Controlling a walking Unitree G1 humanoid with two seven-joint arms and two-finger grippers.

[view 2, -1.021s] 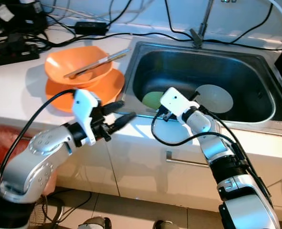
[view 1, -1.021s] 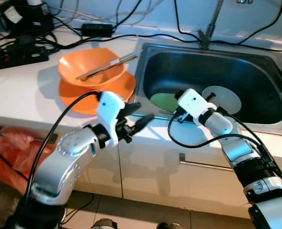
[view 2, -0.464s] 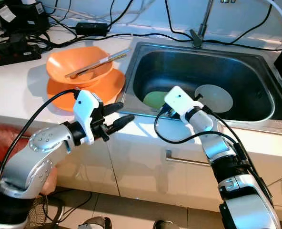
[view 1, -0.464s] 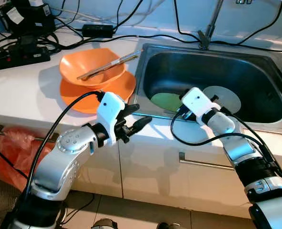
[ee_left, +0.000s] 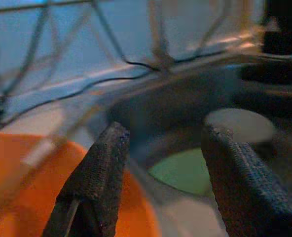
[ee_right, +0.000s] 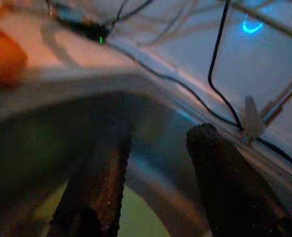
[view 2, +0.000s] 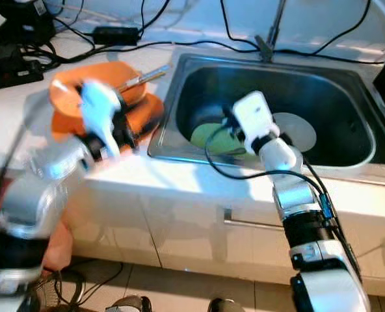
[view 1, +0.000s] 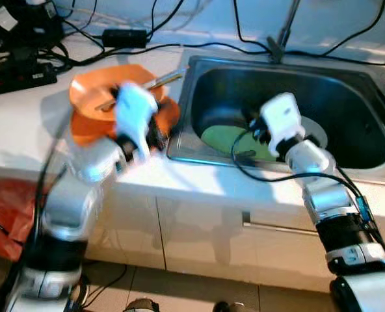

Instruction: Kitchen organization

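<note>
Green plate [view 1: 235, 140]: flat on the sink [view 1: 368, 84] floor beside a white plate [view 1: 313, 130]; likely rigid, light, slick if wet; best pinched at the rim. Right gripper [ee_right: 156, 163]: fingers spread, empty, above the basin. Left gripper [ee_left: 163, 163]: spread, empty, blurred, near the orange bowl [view 1: 92, 97].

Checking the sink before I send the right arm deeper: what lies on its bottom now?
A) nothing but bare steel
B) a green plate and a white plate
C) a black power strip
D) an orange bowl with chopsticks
B: a green plate and a white plate lie on the floor of the sink, with the right gripper over them.
</note>
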